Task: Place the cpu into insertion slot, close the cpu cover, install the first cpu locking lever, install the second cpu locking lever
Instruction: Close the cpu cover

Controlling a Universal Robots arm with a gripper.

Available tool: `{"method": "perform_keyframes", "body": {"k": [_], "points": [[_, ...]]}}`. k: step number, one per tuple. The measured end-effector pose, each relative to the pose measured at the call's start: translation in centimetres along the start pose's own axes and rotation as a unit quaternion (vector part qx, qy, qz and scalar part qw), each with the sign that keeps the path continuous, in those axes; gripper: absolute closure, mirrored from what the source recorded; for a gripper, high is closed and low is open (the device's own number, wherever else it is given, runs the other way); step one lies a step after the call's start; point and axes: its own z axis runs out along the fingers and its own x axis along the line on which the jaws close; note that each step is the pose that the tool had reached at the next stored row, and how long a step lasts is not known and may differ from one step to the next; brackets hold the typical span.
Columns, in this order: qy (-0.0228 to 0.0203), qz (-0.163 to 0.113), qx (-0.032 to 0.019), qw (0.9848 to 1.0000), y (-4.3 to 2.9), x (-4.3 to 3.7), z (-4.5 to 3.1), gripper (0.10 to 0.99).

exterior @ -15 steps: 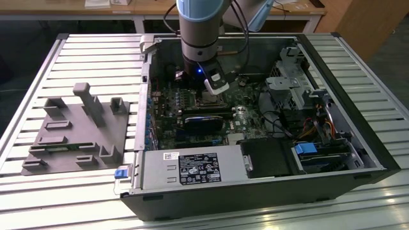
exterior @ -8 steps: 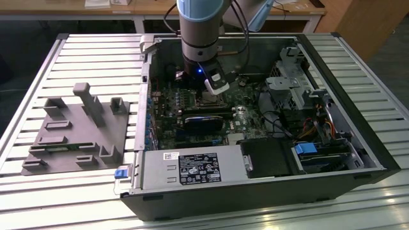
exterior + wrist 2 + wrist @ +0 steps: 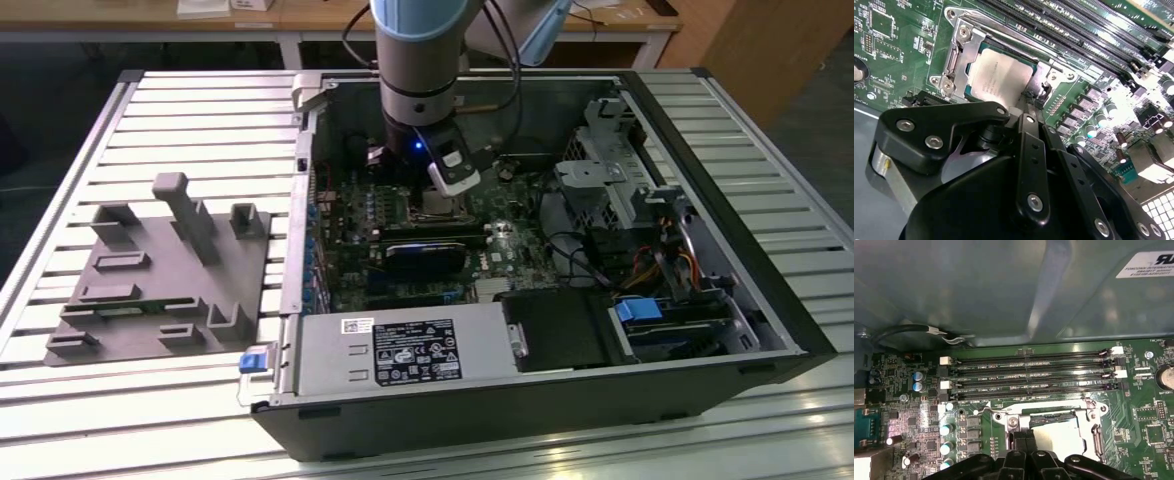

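Observation:
The cpu (image 3: 999, 75), a flat square with a dull silver top, lies in the insertion slot (image 3: 435, 205) on the green board. The cpu cover (image 3: 956, 57), a silvery frame, lies flat around the chip, and the chip's top shows through its window. My gripper (image 3: 1035, 100) hangs just over one edge of the socket, fingers pressed together, their tips at a small metal tab (image 3: 1046, 87) of the frame. In the first wrist view the shut gripper (image 3: 1022, 440) stands beside the cpu (image 3: 1061, 435) and the cover's rim (image 3: 1046, 415). In the exterior view the gripper (image 3: 451, 188) reaches down inside the open computer case.
Several long black memory slots (image 3: 1029, 372) run close past the socket. A black block (image 3: 420, 258), a power supply (image 3: 400, 350) and a drive cage (image 3: 607, 170) crowd the case. The case wall (image 3: 1004, 285) and a black cable (image 3: 929, 331) are near. A grey fixture (image 3: 160, 270) lies at the exterior view's left.

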Motion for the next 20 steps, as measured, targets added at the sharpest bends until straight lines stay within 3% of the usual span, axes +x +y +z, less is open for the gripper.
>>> {"method": "perform_keyframes", "body": {"k": [2,10,20], "points": [[0.0002,0.000,-0.0012,1.0000,-0.16,-0.01,-0.04,0.984],[0.0013,0.001,-0.0147,0.9999,-0.71,-0.05,0.09,0.984],[0.0014,0.001,-0.0155,0.9999,-0.86,0.16,0.37,0.984]]}}
